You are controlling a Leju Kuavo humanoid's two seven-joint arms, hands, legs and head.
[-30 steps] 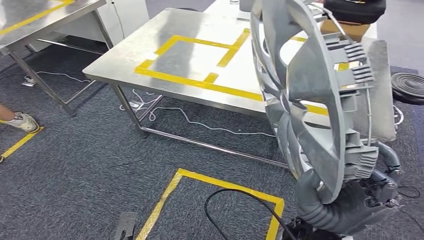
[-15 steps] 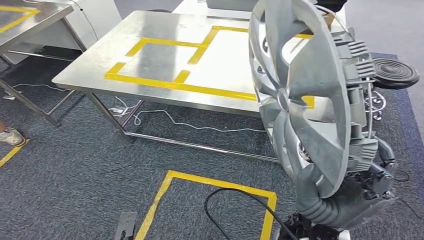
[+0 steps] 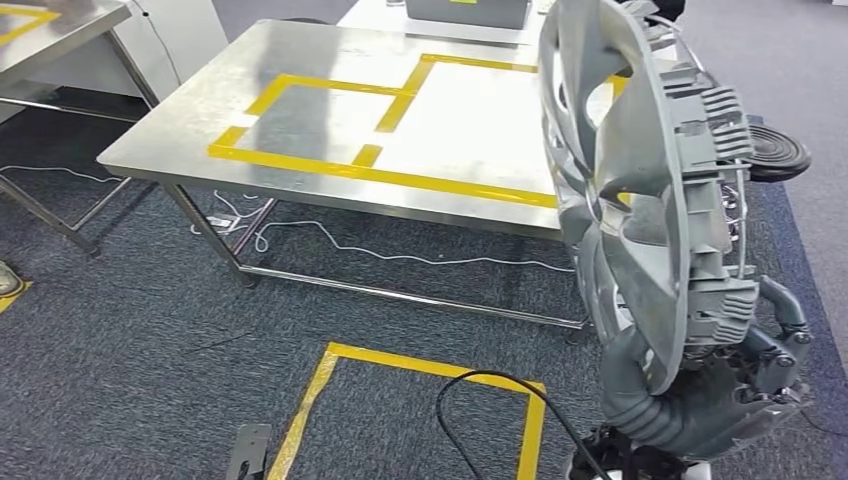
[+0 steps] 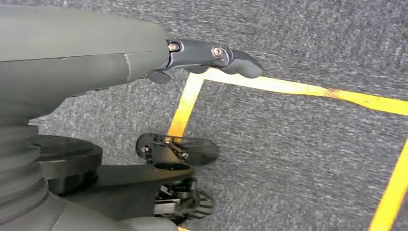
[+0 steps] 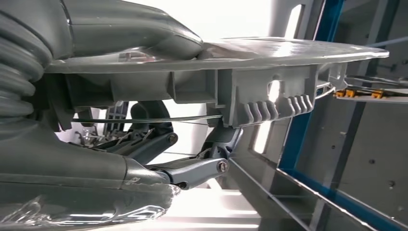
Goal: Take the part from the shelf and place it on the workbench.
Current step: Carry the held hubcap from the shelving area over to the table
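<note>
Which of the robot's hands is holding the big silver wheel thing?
The right hand grips the silver wheel cover by its rim, holding it upright. The left hand hangs over the floor, holding nothing.

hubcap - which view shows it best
The head view: the hubcap stands nearly whole and upright on edge, gripped at its bottom rim by the right hand. The right wrist view has just its rim and back clips, close up.

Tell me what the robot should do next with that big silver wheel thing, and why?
Probably step closer to the workbench. The right hand grips the wheel cover upright by its lower rim, carpet lies under most of it, and the taped rectangle sits further ahead.
</note>
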